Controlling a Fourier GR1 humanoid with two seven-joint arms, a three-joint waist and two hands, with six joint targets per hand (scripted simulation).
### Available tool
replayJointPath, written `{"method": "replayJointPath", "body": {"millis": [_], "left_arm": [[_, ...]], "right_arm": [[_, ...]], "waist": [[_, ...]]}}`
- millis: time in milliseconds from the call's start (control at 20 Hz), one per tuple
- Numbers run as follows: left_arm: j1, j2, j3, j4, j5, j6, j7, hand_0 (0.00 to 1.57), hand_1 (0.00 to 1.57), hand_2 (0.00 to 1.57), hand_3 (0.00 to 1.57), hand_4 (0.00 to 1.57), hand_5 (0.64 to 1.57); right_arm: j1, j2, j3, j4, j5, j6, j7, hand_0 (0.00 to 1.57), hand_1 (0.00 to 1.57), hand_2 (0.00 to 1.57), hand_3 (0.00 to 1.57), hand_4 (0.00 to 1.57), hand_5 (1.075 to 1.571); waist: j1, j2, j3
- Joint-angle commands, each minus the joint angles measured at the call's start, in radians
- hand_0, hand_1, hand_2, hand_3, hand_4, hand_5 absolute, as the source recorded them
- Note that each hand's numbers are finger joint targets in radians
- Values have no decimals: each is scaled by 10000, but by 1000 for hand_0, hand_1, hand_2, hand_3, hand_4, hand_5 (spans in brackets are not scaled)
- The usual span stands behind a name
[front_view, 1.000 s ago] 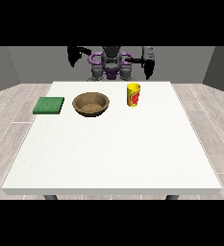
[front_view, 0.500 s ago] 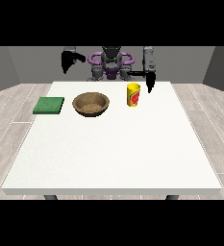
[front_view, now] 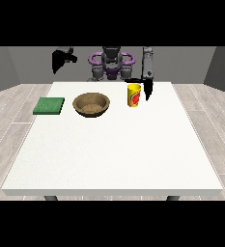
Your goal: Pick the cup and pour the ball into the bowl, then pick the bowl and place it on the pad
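Note:
A yellow cup (front_view: 133, 95) with a red mark stands upright on the white table (front_view: 114, 144) near its far edge. The ball is hidden from view. To its left sits a brown wooden bowl (front_view: 91, 104), and farther left lies a green pad (front_view: 49, 105). The hand at the view's right (front_view: 147, 89) hangs just right of the cup with its fingers pointing down; whether it touches the cup I cannot tell. The hand at the view's left (front_view: 61, 59) is raised high above the table's far left corner, away from everything.
The robot's torso (front_view: 112, 65) stands behind the table's far edge. Grey plank floor surrounds the table. The wide near half of the table holds only white surface.
The hand at the view's right has come down and forward to the cup's right side. The hand at the view's left has swung out to the left.

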Motion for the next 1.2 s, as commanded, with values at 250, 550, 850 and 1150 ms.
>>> {"method": "replayJointPath", "body": {"millis": [250,550,850,1150], "left_arm": [[-974,241,395,1792,94,-109,-626,0,0,0,0,0,1531],[-1415,118,743,3030,50,387,-1801,0,0,0,0,0,1531],[-677,-314,-35,3025,-1051,1897,-3185,1301,1301,1571,1571,1259,1243],[-1315,-124,316,3736,-915,1909,-2815,1332,1332,1571,1571,1285,1207]], "right_arm": [[-29,-385,-618,898,-270,594,-541,0,0,373,554,623,1567],[-376,-464,-538,231,-419,712,-41,0,0,325,486,622,1568],[-178,-788,-1098,920,-612,1007,-864,0,0,391,673,580,1570],[64,-956,-1196,646,-800,1152,-266,0,0,368,656,585,1570]], "waist": [[-34,-23,2],[-602,300,-2],[-350,420,2],[-574,-80,1]]}}
